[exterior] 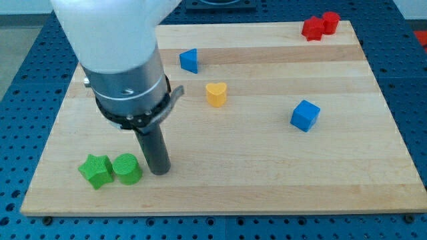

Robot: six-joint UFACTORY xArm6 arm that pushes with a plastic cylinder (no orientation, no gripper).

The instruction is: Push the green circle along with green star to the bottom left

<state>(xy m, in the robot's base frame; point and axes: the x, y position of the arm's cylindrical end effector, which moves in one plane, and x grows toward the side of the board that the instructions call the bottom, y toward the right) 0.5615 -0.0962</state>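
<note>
Wooden desk [267, 187] on blue pegboard | green circle [127, 169] touching green star [96, 170], bottom left | my tip [160, 171] just right of circle; no gripper fitted | step: final nudge leftward, keep pair together

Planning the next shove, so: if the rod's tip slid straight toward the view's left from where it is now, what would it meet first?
My tip would most likely meet the green circle first, close on its left; the green star sits just beyond it.
</note>
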